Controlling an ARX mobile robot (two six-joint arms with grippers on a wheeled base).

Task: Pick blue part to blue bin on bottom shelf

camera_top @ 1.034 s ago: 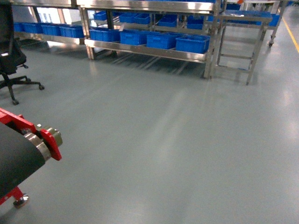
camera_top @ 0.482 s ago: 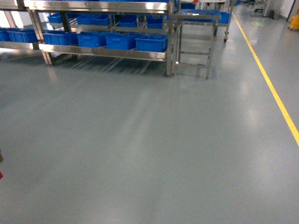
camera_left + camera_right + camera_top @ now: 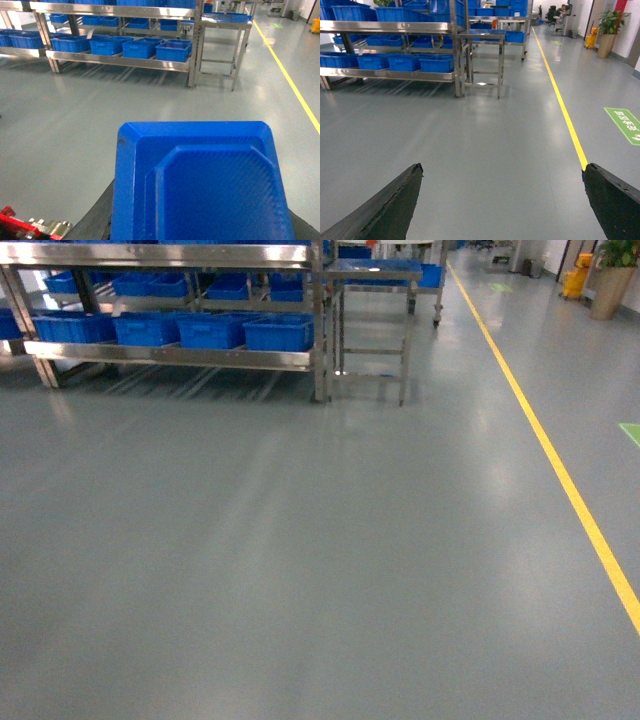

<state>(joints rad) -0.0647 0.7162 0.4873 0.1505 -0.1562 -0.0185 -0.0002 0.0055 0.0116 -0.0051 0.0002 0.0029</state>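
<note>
Still carrying, placing yet to come: blue part (image 3: 200,185) sits at left gripper, jaws hidden, grip unclear; right gripper (image 3: 502,200) wide open, empty; bottom shelf (image 3: 170,355) well apart.

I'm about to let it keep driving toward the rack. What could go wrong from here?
1. The blue part covers the lower middle of the left wrist view, so its hold can't be checked; it may shift while driving.
2. The small steel table stands against the rack's end, tight for the base.
3. The bottom shelf already looks full of blue bins.
</note>
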